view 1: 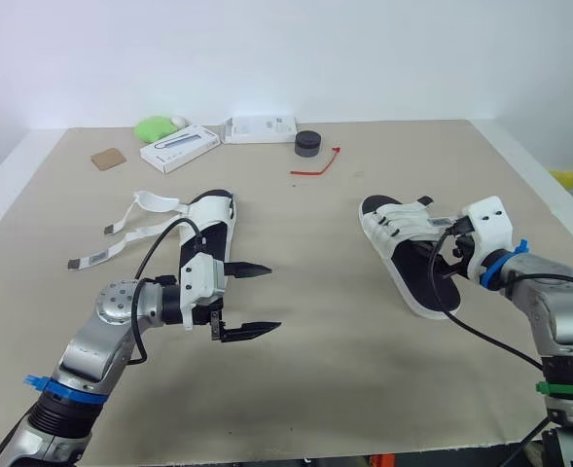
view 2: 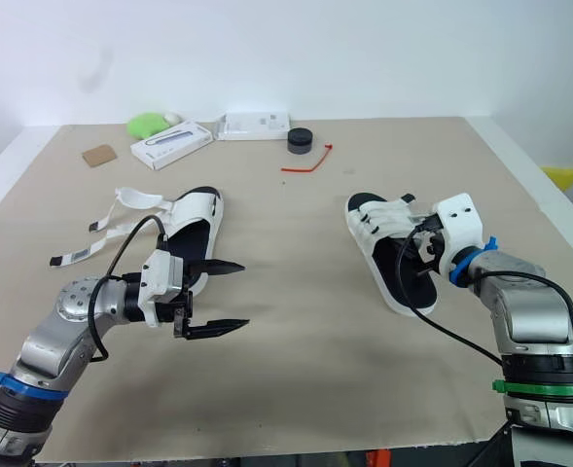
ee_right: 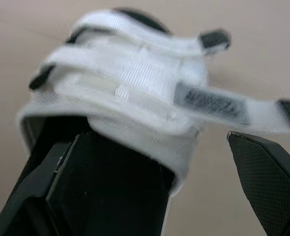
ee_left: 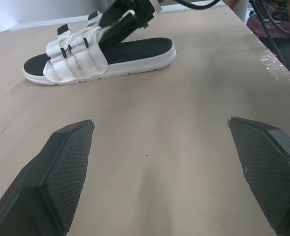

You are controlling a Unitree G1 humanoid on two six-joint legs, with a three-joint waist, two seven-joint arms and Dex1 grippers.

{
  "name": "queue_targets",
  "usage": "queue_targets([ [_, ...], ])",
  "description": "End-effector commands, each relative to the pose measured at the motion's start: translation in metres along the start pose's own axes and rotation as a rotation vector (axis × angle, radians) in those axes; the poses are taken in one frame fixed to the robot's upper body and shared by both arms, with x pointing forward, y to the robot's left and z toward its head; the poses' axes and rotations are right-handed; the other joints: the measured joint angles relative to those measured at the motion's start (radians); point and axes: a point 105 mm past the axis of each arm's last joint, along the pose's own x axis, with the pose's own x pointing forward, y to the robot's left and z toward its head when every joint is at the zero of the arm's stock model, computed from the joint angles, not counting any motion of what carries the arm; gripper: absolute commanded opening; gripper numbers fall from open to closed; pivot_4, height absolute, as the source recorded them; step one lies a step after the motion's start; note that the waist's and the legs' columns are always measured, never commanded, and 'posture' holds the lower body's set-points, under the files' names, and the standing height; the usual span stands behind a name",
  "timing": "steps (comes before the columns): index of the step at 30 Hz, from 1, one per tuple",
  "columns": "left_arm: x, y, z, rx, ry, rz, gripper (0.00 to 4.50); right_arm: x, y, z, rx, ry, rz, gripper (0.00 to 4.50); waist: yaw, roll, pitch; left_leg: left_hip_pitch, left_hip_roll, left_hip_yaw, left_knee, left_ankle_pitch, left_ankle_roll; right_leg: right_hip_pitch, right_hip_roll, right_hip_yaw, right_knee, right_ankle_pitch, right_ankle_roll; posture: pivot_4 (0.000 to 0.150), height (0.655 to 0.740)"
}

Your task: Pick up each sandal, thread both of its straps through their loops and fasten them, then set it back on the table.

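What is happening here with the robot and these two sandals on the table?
A two-armed robot is working on two white sandals lying on the table. Its right gripper, fingers open, is at the right sandal, whose straps lie folded across the upper. The left sandal has its loose straps spread out on the table. The left gripper hovers open beside it, holding nothing.

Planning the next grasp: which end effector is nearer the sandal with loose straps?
Left. Left end effector hovers beside the loose-strap sandal; right end effector is over the other sandal.
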Motion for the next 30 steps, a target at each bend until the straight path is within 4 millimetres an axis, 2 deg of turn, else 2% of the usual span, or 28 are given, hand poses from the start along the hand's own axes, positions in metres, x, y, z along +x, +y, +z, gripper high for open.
queue_targets([
  [1, -0.003, 0.000, 0.008, 0.034, -0.007, 0.013, 4.50, -0.020, -0.003, 0.005, -0.002, -0.011, 0.076, 4.45, 0.001, 0.000, 0.000, 0.000, 0.000, 0.000, 0.000, 0.000, 0.000, 0.000, 0.000, 0.000, 0.000, 0.000, 0.000, 0.150, 0.7400],
  [7, -0.005, 0.001, 0.008, 0.033, -0.002, 0.015, 4.50, -0.056, 0.012, 0.005, 0.060, -0.072, 0.347, 4.45, 0.002, 0.000, 0.000, 0.000, 0.000, 0.000, 0.000, 0.000, 0.001, 0.000, 0.000, 0.000, 0.000, 0.000, 0.000, 0.150, 0.7400],
  [9, -0.005, 0.002, 0.009, 0.034, -0.003, 0.013, 4.50, -0.066, 0.021, 0.005, 0.029, -0.099, 0.437, 4.45, 0.002, 0.000, 0.000, 0.000, 0.000, 0.000, 0.000, 0.000, 0.001, 0.000, 0.000, 0.000, 0.000, 0.000, 0.000, 0.150, 0.7400],
  [13, -0.005, 0.004, 0.009, 0.033, -0.005, 0.013, 4.50, -0.081, 0.069, 0.021, -0.138, -0.220, 0.718, 4.45, -0.002, 0.000, 0.000, 0.003, 0.002, 0.001, 0.000, 0.000, 0.001, 0.001, 0.002, 0.000, 0.001, 0.000, 0.000, 0.150, 0.7400],
  [14, -0.005, 0.005, 0.009, 0.030, -0.004, 0.015, 4.50, -0.081, 0.084, 0.027, -0.177, -0.265, 0.789, 4.45, -0.003, 0.000, 0.000, 0.003, 0.002, 0.002, 0.000, 0.000, 0.001, 0.001, 0.003, 0.001, 0.001, 0.001, -0.001, 0.150, 0.7400],
  [16, -0.005, 0.006, 0.008, 0.025, -0.004, 0.020, 4.50, -0.080, 0.102, 0.032, -0.224, -0.312, 0.867, 4.45, -0.003, -0.003, 0.001, 0.005, 0.004, 0.003, 0.001, 0.000, 0.000, 0.002, 0.005, 0.001, 0.001, 0.001, -0.002, 0.150, 0.7400],
  [18, -0.006, 0.010, 0.007, 0.016, -0.003, 0.056, 4.50, -0.076, 0.135, 0.037, -0.301, -0.402, 1.025, 4.45, -0.001, -0.004, 0.002, 0.010, 0.005, 0.002, 0.001, 0.000, 0.000, 0.006, 0.006, 0.001, 0.001, 0.001, -0.003, 0.150, 0.7400],
  [20, -0.006, 0.016, 0.007, 0.020, -0.002, 0.103, 4.50, -0.072, 0.158, 0.043, -0.340, -0.479, 1.139, 4.45, -0.004, -0.007, 0.004, 0.014, 0.005, 0.001, 0.001, 0.000, 0.000, 0.008, 0.006, 0.000, 0.001, 0.001, -0.003, 0.150, 0.7400],
  [26, -0.014, 0.029, -0.001, 0.029, 0.035, 0.239, 4.50, -0.054, 0.175, 0.045, -0.362, -0.517, 1.243, 4.45, 0.004, -0.007, 0.004, 0.016, 0.005, 0.000, 0.001, -0.001, -0.001, 0.006, 0.003, -0.002, 0.001, 0.001, -0.005, 0.150, 0.7400],
  [30, -0.023, 0.037, -0.013, 0.016, 0.118, 0.342, 4.50, -0.039, 0.173, 0.056, -0.319, -0.529, 1.185, 4.45, 0.004, -0.007, 0.004, 0.015, 0.003, -0.001, 0.001, -0.003, -0.004, 0.006, 0.000, -0.002, 0.001, 0.002, -0.009, 0.150, 0.7400],
])
